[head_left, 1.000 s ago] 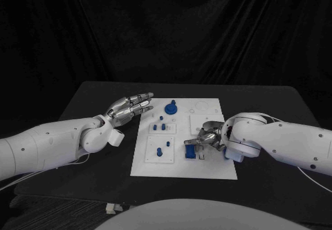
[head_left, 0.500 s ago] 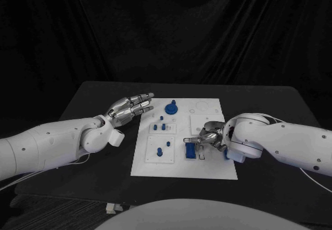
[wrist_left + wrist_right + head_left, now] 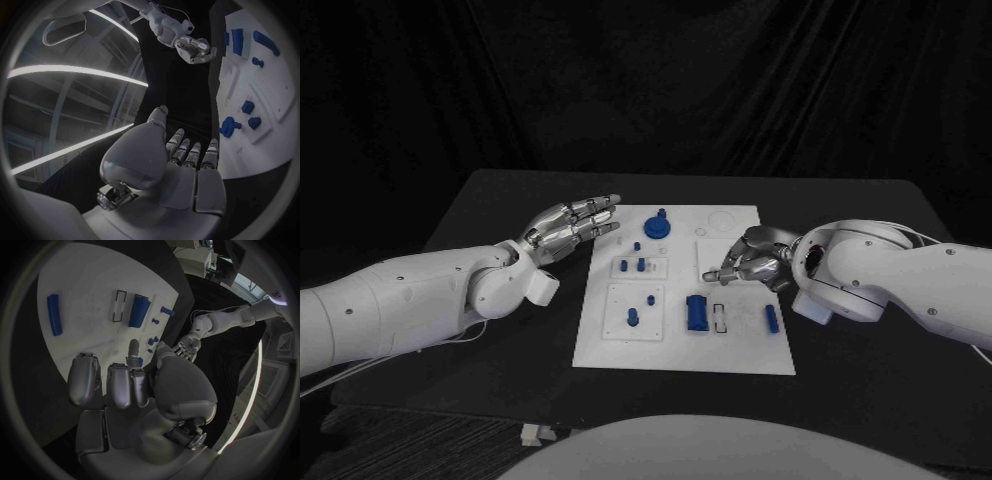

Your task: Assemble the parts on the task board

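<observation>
Head view puts the white task board [image 3: 687,300] in the middle of the frame on the black table [image 3: 877,220]. Our left hand [image 3: 571,226] hovers just off the board's upper left corner — fingers stretched out and slightly apart, nothing in them. Our right hand [image 3: 747,262] sits over the board's right side, above centre in the frame, fingers curled inward; we see nothing held in it. On the board's lower right a wide blue block [image 3: 695,313] lies beside a slim rectangular slot outline [image 3: 720,317], and a narrow blue bar [image 3: 772,318] lies near the right edge, apart from both. A round blue knob [image 3: 658,226] stands near the board's top left, with small blue pegs [image 3: 639,265] below it — and a taller peg [image 3: 632,318] at lower left.
</observation>
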{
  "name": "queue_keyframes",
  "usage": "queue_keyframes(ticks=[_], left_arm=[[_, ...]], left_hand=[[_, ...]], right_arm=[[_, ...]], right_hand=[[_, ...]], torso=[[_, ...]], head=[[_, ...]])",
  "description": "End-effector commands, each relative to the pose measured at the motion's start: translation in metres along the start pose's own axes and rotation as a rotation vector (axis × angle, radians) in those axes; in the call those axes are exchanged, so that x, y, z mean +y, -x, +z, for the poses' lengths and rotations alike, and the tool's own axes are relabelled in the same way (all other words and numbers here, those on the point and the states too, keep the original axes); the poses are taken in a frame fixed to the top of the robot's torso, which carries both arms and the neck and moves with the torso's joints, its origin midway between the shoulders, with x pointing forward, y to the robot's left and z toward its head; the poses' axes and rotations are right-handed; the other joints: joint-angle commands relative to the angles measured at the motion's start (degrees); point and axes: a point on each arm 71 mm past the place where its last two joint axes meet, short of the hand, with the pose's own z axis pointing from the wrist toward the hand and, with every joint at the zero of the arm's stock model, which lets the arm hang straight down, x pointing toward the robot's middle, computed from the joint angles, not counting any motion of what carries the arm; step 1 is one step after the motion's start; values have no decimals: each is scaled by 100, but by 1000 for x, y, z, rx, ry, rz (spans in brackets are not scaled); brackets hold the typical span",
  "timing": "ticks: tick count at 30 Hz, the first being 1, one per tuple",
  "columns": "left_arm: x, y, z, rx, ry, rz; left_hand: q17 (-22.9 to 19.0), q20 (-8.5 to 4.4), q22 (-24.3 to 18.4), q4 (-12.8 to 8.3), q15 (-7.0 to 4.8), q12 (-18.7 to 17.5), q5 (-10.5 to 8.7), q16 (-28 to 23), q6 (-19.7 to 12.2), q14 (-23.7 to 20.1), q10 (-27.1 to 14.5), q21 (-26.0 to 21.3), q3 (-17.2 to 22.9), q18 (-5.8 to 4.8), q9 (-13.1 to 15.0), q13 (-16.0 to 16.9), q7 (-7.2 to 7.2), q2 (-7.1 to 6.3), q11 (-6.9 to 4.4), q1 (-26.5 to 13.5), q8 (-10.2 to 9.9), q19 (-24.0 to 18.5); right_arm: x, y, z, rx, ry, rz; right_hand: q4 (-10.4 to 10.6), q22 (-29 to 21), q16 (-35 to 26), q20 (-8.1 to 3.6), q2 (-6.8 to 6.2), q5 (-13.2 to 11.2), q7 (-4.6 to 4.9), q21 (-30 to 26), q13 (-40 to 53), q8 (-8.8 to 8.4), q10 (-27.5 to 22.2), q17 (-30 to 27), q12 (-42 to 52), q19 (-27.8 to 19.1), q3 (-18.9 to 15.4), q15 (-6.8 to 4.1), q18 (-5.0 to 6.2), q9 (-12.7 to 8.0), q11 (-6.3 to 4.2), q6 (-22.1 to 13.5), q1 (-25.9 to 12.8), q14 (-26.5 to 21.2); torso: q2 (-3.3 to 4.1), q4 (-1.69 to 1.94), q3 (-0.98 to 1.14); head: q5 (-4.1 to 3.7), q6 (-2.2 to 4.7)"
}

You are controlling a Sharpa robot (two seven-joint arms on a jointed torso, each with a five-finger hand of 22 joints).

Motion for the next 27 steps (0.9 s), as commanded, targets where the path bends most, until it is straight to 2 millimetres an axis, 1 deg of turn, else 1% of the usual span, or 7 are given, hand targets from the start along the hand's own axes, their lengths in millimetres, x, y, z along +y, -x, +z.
queue_keyframes(ticks=[1,5,6,10,11,16,27], left_arm=[[0,-2,1,8,-12,-14],[0,-2,1,9,-12,-14],[0,-2,1,8,-12,-14],[0,-2,1,8,-11,-14],[0,-2,1,7,-11,-14],[0,-1,1,7,-11,-14],[1,-1,1,9,-10,-16]], left_hand=[[5,28,8,10,-1,26,34,28,33,29,34,28,15,99,6,6,14,30,-3,-23,31,24],[6,29,8,13,0,28,36,30,37,31,34,29,15,99,6,6,16,30,-1,-24,33,24],[6,29,8,13,0,28,36,30,37,31,34,29,15,99,6,6,16,30,-1,-24,33,24],[6,29,8,13,0,28,36,30,37,31,34,29,15,99,6,6,16,30,-1,-24,33,24],[6,29,8,13,0,28,36,30,37,31,34,29,15,99,6,6,16,30,-1,-24,33,24],[6,29,13,13,1,31,38,31,40,31,36,31,16,100,7,7,17,31,0,-24,34,27],[6,30,14,14,3,31,41,31,37,32,35,31,17,100,6,6,18,32,2,-24,34,29]], right_arm=[[9,-4,-3,-28,105,-65],[7,-16,-1,-9,121,-136],[6,-20,0,-3,120,-148],[3,-28,4,17,112,-170],[1,-32,6,24,106,-175],[-2,-40,10,36,95,-191],[-5,-51,16,64,67,-218]], right_hand=[[-62,1018,17,-31,42,-143,-20,42,1509,481,600,-5,36,121,-119,-31,12,397,-78,-187,175,294],[-106,1017,3,-65,60,-352,-110,45,1509,1129,600,-35,36,117,-282,-81,12,935,-116,-328,336,287],[-137,1016,-1,-91,60,-410,-153,42,1509,1478,600,-43,36,114,-340,-110,12,1261,-155,-402,421,286],[-106,1013,-12,-123,85,-439,-207,32,1509,1927,600,-64,36,111,-436,-143,13,1712,-195,-530,463,283],[-78,1014,-11,-134,82,-473,-231,33,1509,2476,600,-61,36,112,-483,-157,13,2104,-211,-186,462,284],[-13,1013,-10,-154,70,-527,-265,30,1509,3058,600,-59,36,112,-543,-179,14,2516,-239,222,424,285],[15,1008,-21,-165,43,-581,-280,12,1509,3174,600,-83,36,107,-564,-190,17,2621,-255,269,418,280]], torso=[[-2,-4,1],[0,0,1],[-1,-1,0],[0,-1,0],[3,2,-1],[3,1,0],[5,2,1]], head=[[3,-1],[0,-1],[4,-1],[14,-1],[18,-1],[15,-1],[28,-1]])
